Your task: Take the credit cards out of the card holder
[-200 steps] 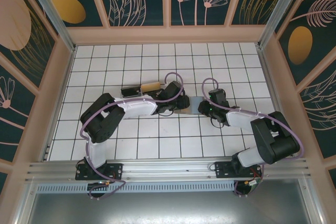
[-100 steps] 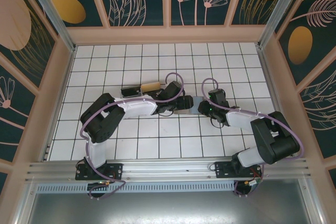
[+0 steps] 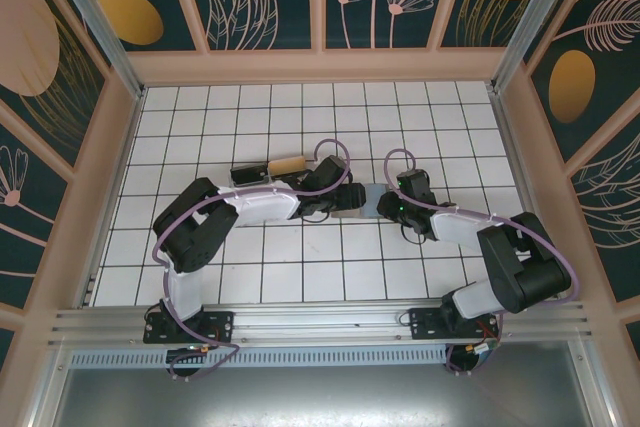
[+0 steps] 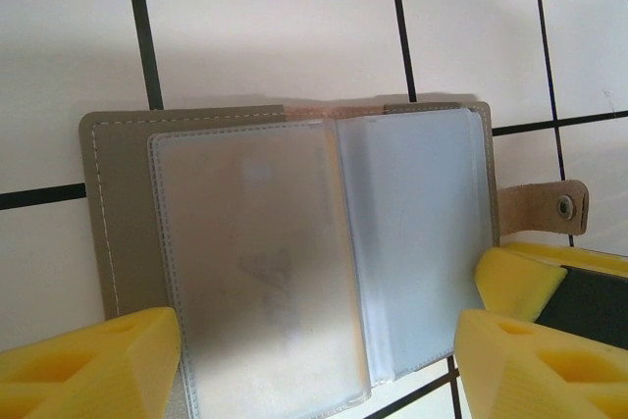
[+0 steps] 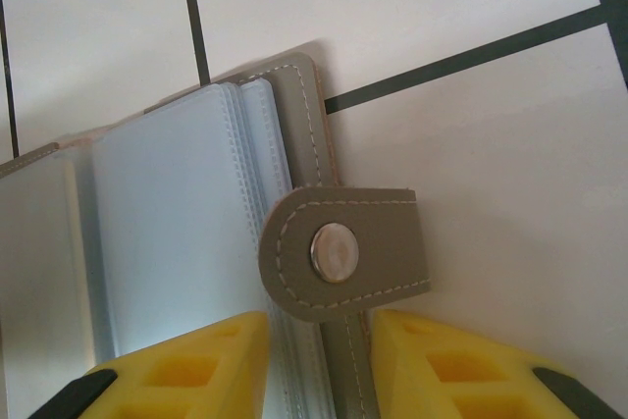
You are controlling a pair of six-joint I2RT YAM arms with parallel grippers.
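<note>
With the left gripper's [image 4: 314, 340] yellow fingers [image 4: 98, 360] spread wide and empty at the left wrist view's bottom corners, over the white tiled table [image 4: 275, 26], straddling the open taupe card holder with clear plastic sleeves [image 4: 294, 242] at centre: risks dragging it whole. Cannot tell whether the right gripper's [image 5: 319, 340] fingers, flanking the cover edge under the snap tab [image 5: 339, 252], clamp it; if not, no anchoring.

Card holder [image 3: 362, 199] lying flat near the centre of the table [image 3: 420, 117], between left gripper [image 4: 309, 370] on its left and right gripper [image 5: 319, 360] on its right. Sleeves [image 4: 255, 252] lie on the cover [image 4: 118, 203]. The snap tab [image 5: 343, 252] is at the holder's right edge.
</note>
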